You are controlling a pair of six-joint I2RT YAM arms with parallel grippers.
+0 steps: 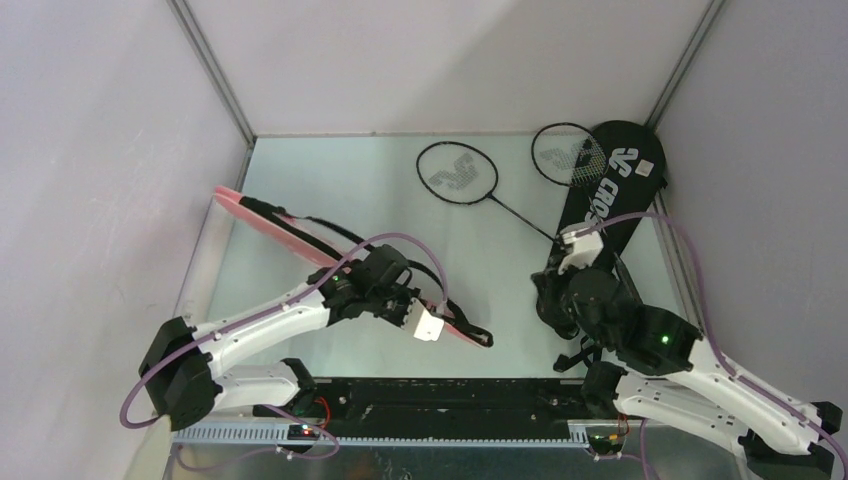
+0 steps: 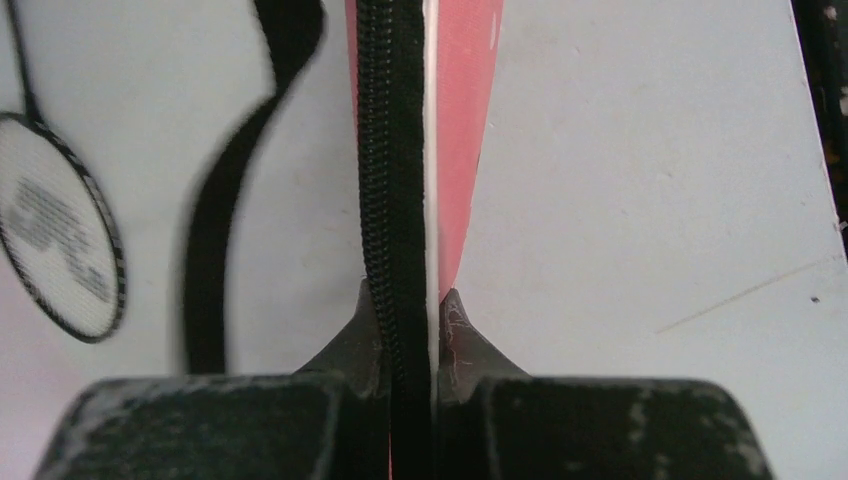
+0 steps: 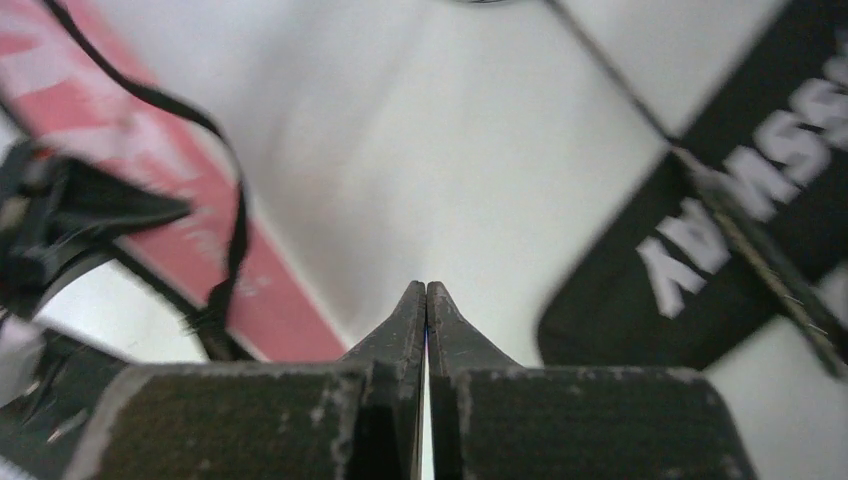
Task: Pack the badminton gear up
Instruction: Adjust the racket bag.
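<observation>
The pink bag (image 1: 300,232) lies slanted across the left half of the table, a black strap (image 1: 430,268) looping off it. My left gripper (image 1: 395,290) is shut on the bag's black zipper edge (image 2: 385,150), with the pink side (image 2: 465,120) beside it. The black bag (image 1: 612,185) lies at the far right. One black racket's head (image 1: 568,155) rests on the bag's wide end. Another black racket (image 1: 457,172) lies bare on the table to the left of the black bag. My right gripper (image 1: 553,290) hovers by the black bag's narrow end (image 3: 700,260), shut and empty (image 3: 426,288).
Grey walls close in the table (image 1: 330,170) on the left, the back and the right. The bare racket's thin shaft (image 1: 525,218) runs toward the black bag's narrow end. Both arm bases sit on a black rail (image 1: 450,395) along the near edge.
</observation>
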